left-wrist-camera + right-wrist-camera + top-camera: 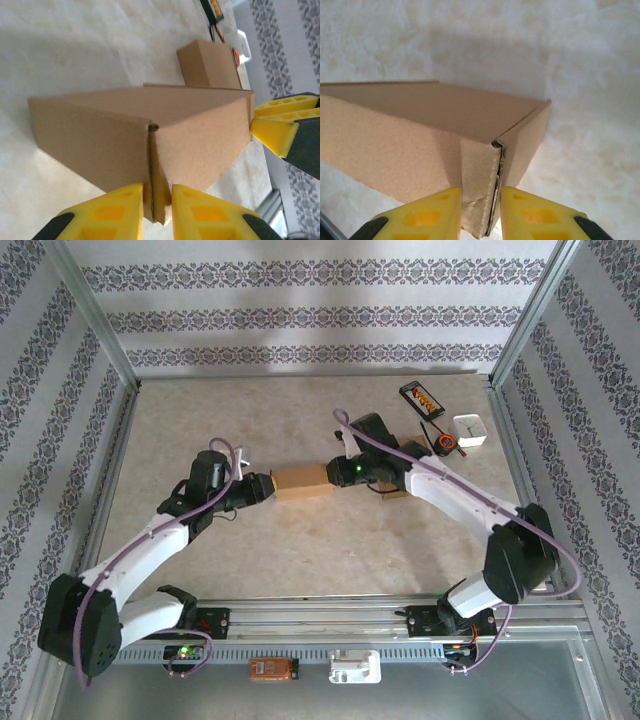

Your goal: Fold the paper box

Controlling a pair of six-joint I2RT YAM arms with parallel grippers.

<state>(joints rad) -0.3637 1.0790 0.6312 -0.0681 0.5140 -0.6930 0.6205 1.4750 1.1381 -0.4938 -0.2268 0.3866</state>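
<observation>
Paper box (pixel 303 481) sits mid-bench (pixel 300 570), folded up into a low, open rectangular carton. Its long axis runs left to right across the top view, in line between the two arms. Left fingers (pixel 131 204) are clenched on the left end, pinching a doubled cardboard edge where the end panel meets the side wall. Right fingers (pixel 447 210) are clenched the same way on the right end, over a slightly crumpled corner seam. In the left wrist view the box runs straight away from the pinch, and the other arm's yellow tips touch the far end. The two grasps therefore face each other along the box's length. Neither arm is the nearer one, as each already has its own end in hand. Judgement: the next move turns on that shared axis. A push inward along it should seat the end flaps, while any sideways pull would rack the carton. A narrow dark gap shows at the right-end seam; whether the tab there is fully tucked cannot be told from this angle. A second small carton (pixel 207 65) stands beyond the box, apart from it. A black battery pack (pixel 422 397) and a white container (pixel 470 430) lie further back right, well clear.
</observation>
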